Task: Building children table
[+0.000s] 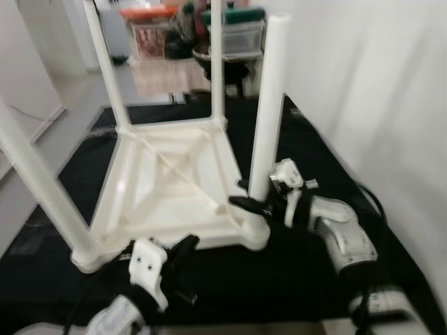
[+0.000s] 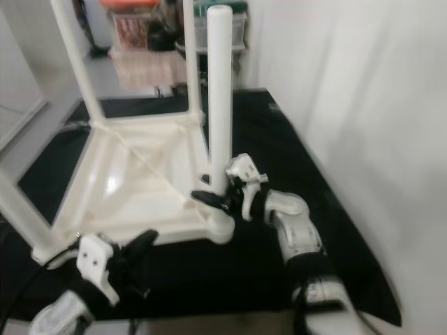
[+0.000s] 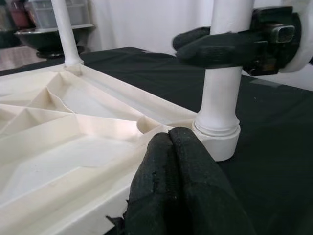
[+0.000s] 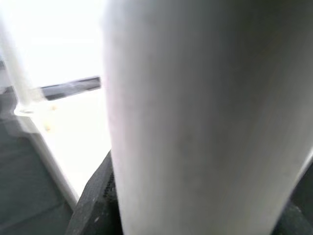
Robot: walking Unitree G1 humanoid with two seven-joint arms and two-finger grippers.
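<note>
A white children's table lies upside down on a black mat, its legs pointing up. My right gripper is shut around the near right leg just above its socket; in the left wrist view the black fingers clasp the leg. That leg stands very close in the right wrist view. My left gripper sits at the table's near edge, its fingers pressed together with nothing between them, just short of the socket.
The black mat covers the work table. A white curtain hangs close on the right. Storage boxes and a dark bowl stand at the back. The other legs rise at the left and rear corners.
</note>
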